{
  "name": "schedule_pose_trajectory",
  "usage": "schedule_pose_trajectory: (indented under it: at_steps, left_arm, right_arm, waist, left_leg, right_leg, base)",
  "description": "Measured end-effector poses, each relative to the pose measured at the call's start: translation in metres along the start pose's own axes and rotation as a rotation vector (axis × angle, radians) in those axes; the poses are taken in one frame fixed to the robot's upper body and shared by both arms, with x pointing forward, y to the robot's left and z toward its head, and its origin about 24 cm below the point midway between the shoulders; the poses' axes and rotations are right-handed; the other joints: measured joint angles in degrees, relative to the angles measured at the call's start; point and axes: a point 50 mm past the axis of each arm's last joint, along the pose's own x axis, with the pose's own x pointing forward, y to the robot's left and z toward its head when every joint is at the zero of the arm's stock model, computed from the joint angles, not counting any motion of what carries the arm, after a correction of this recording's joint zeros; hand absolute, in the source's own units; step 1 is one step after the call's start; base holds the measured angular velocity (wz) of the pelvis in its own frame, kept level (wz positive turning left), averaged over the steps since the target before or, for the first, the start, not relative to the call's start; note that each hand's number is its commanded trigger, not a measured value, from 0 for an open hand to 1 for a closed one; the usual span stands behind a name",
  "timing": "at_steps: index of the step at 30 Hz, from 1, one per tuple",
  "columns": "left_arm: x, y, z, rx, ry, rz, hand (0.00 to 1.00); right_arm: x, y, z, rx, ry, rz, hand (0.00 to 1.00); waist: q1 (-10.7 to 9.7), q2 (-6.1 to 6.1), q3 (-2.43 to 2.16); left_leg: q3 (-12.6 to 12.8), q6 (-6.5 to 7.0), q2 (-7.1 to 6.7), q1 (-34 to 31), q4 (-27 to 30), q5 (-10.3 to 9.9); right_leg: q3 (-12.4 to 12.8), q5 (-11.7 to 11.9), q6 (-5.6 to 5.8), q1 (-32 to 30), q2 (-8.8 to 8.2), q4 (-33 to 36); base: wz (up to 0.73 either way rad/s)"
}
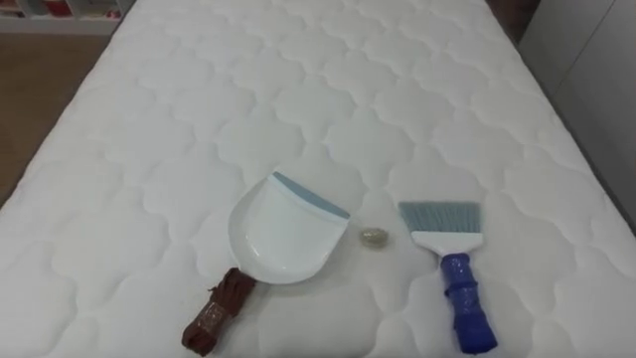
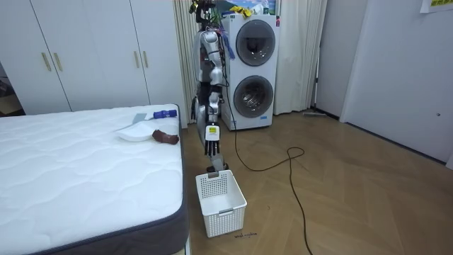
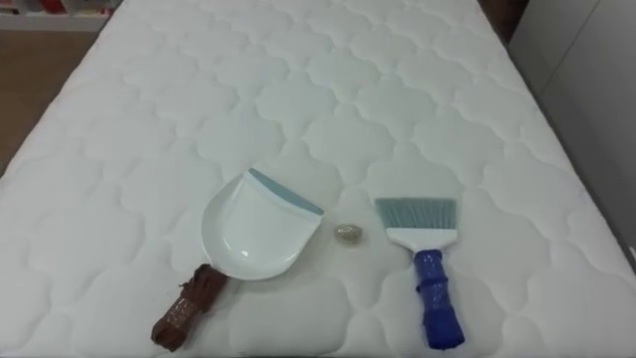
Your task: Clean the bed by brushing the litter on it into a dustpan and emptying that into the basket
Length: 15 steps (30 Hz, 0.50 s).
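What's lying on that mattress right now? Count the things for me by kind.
Dustpan, white with a brown handle: 1
Brush, with a blue handle: 1
Small scrap of litter, between the two: 1
Total: 3

This is a room in a home, part bedroom and part laundry corner. A wide bed [image 2: 71, 163] with a bare white quilted mattress fills the room view's left. Tall white wardrobe doors [image 2: 92, 49] line the far wall, and beside them two front-loading laundry machines [image 2: 251, 67] stand stacked, with pale curtains [image 2: 297, 57] to either side. The floor [image 2: 354, 191] is wood, and a white plastic basket [image 2: 221, 202] sits on it near the bed.
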Motion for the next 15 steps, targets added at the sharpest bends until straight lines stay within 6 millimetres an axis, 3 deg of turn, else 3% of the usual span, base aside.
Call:
schedule_pose_trajectory:
  at_steps: [11, 15]
  left_arm:
    - [-0.008, 0.037, 0.04, -0.243, -0.229, 0.332, 0.0]
    - [-0.018, 0.053, 0.071, -0.328, -0.378, 0.452, 0.0]
  right_arm:
    - [0.0, 0.0, 0.004, 0.035, -0.055, -0.001, 0.0]
    - [0.0, -0.001, 0.005, 0.052, -0.074, -0.005, 0.0]
  waist:
    - [0.2, -0.32, -0.22]
    - [0.2, -0.73, -0.45]
  left_leg:
    - [-0.6, -0.06, -0.21, -0.2, 0.1, 0.1]
    - [-0.9, -0.23, -0.21, -0.5, 0.1, 0.2]
  right_leg:
    - [-0.7, 0.0, 0.01, 0.1, -0.12, -0.9]
    - [-1.2, 0.0, 0.0, 0.1, -0.22, -1.0]
  base:
    - [0.02]
    - [0.05]
